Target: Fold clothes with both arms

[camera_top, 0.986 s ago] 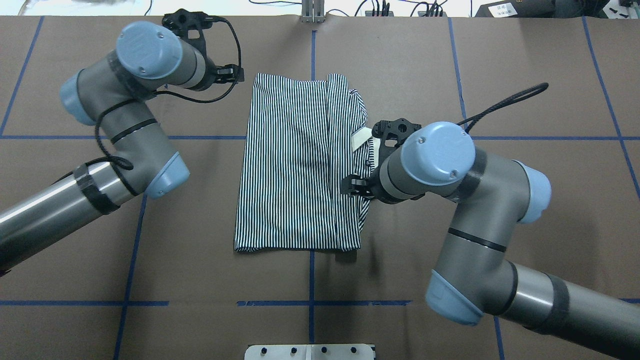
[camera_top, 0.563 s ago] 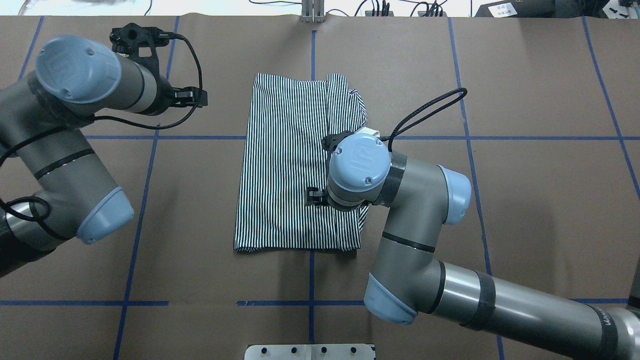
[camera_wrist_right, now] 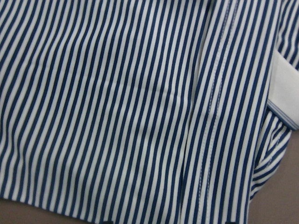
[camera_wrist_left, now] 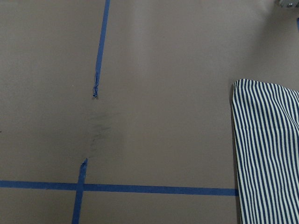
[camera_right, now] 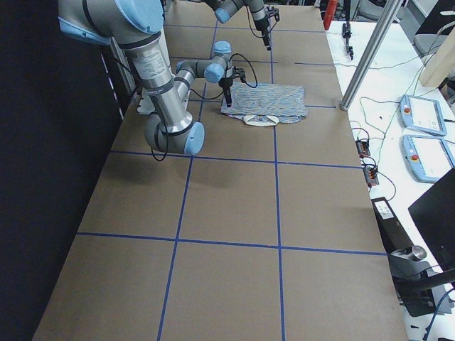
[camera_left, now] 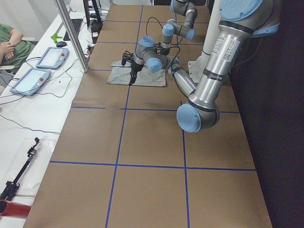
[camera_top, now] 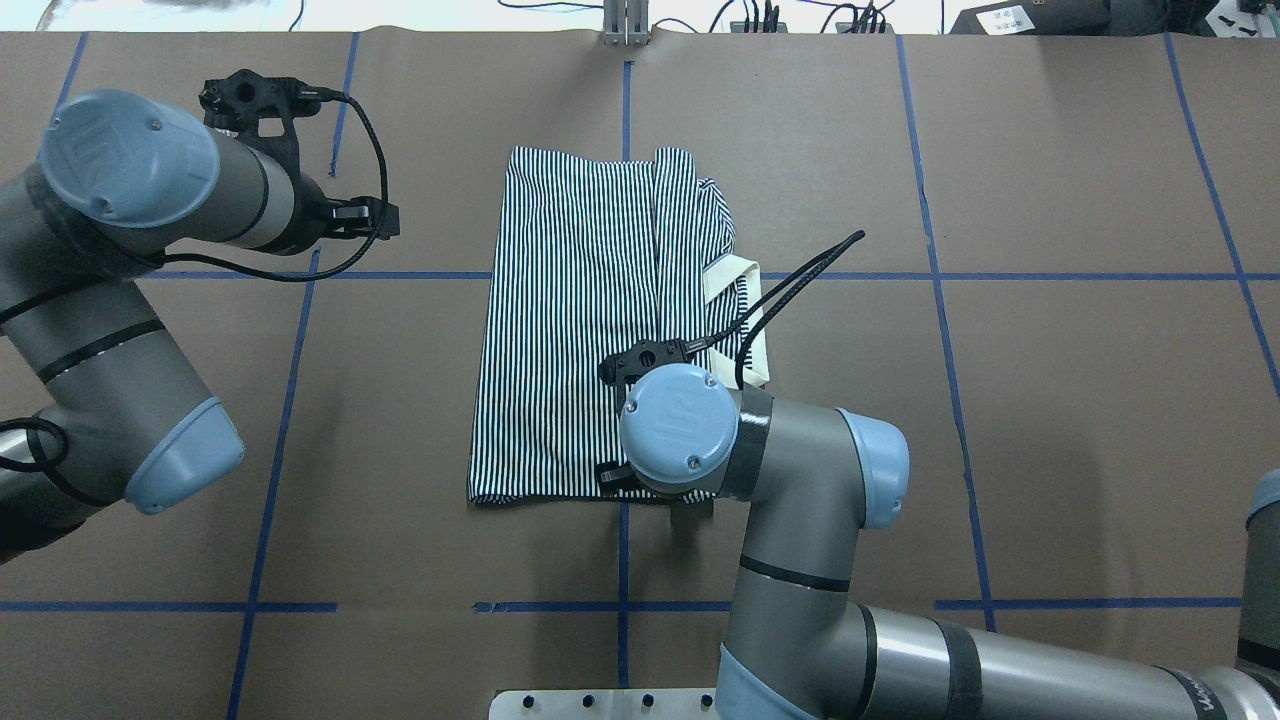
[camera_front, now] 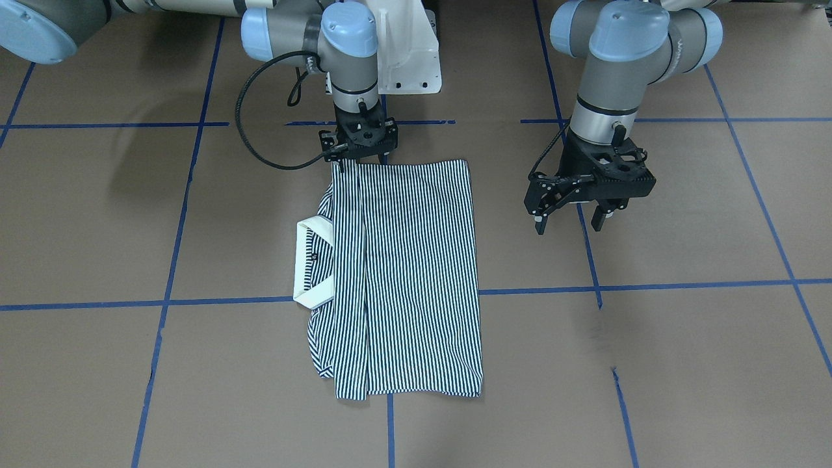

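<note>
The striped polo shirt (camera_top: 590, 330) lies flat in a folded rectangle at the table's middle. Its white collar (camera_top: 738, 300) sticks out on the right side; in the front view the collar (camera_front: 311, 263) is on the left. My right gripper (camera_front: 359, 159) hangs low over the shirt's edge nearest the robot, fingers apart, with nothing seen between them. The right wrist view is filled with striped cloth (camera_wrist_right: 117, 102). My left gripper (camera_front: 571, 221) hovers open above bare table, well to the side of the shirt. The left wrist view catches only a shirt corner (camera_wrist_left: 268, 140).
Brown table paper carries a grid of blue tape (camera_top: 620, 606). The white pedestal base (camera_front: 408, 55) stands at the robot's edge. A black cable loop (camera_top: 800, 275) arches from the right wrist over the collar. Tablets (camera_left: 50, 57) and a person's arm (camera_left: 8, 40) are beside the table.
The right arm slid along the shirt from beside the collar toward the robot-side edge. The left arm swung leftward, away from the shirt's far left corner.
</note>
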